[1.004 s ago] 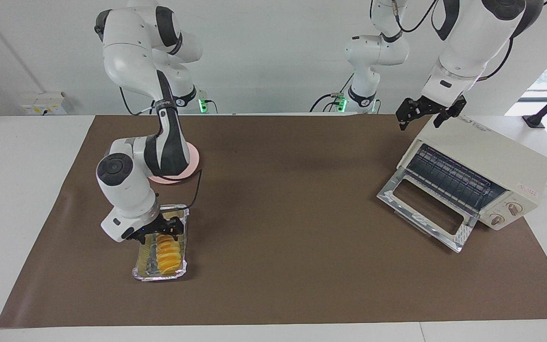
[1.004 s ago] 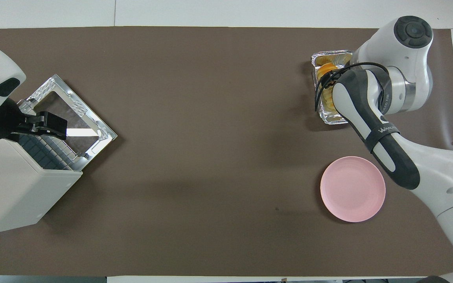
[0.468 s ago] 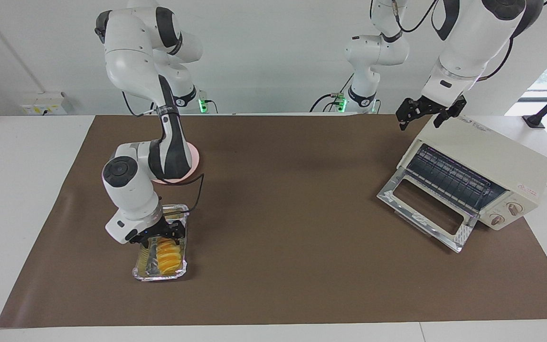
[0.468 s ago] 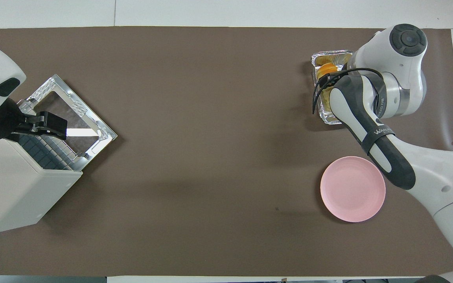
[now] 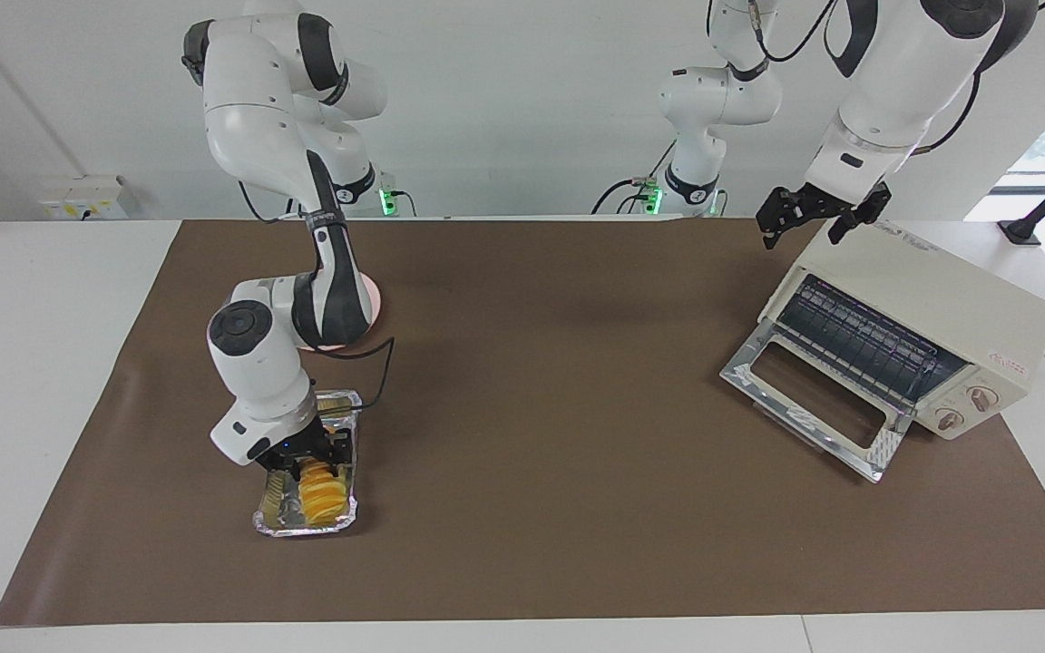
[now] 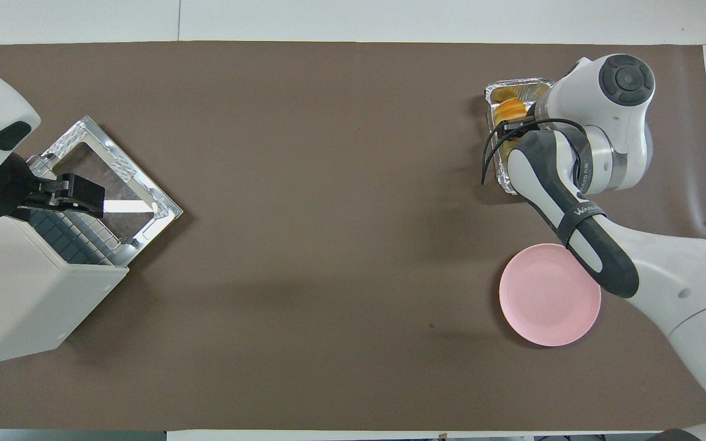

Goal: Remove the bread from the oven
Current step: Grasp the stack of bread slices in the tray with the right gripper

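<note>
The golden, ridged bread [image 5: 318, 490] lies in a silver foil tray [image 5: 279, 521] on the brown mat toward the right arm's end; it also shows in the overhead view [image 6: 510, 109]. My right gripper [image 5: 307, 456] is down in the tray, open, with a finger on each side of the bread's end nearer to the robots. The cream-white oven [image 5: 926, 304] stands toward the left arm's end with its glass door [image 5: 813, 404] dropped open and its wire rack bare. My left gripper [image 5: 815, 218] hangs open over the oven's top and waits.
A round pink plate [image 6: 549, 294] lies nearer to the robots than the foil tray [image 6: 515, 87], partly under my right arm. The oven [image 6: 16, 294] and its open door [image 6: 114, 177] take up the mat's corner at the left arm's end.
My right wrist has moved only a little, and the gripper has come lower around the bread. The tray, bread, oven and left arm have not moved.
</note>
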Action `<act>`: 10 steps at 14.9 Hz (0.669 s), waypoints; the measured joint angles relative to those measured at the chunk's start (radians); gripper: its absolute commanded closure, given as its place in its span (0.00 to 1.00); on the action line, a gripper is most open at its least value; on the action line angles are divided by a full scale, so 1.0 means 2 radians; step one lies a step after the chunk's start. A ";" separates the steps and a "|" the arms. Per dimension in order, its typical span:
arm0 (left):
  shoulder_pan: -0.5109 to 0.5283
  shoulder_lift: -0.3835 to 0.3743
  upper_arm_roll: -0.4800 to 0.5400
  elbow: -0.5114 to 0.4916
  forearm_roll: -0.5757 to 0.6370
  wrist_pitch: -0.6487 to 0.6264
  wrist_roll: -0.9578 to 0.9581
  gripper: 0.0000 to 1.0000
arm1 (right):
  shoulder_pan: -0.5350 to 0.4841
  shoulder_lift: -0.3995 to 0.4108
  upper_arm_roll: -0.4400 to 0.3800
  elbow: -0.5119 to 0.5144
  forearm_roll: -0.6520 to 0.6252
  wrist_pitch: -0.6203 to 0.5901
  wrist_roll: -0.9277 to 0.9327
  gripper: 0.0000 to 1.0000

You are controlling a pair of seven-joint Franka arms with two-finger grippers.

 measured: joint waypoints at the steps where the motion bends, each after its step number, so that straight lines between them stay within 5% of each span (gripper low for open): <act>1: 0.000 0.000 0.000 0.000 0.000 0.000 0.000 0.00 | 0.000 -0.001 0.000 0.000 0.000 0.000 0.000 1.00; 10: 0.000 0.000 0.000 0.000 0.000 0.000 0.000 0.00 | -0.003 -0.006 -0.002 0.038 0.000 -0.076 0.000 1.00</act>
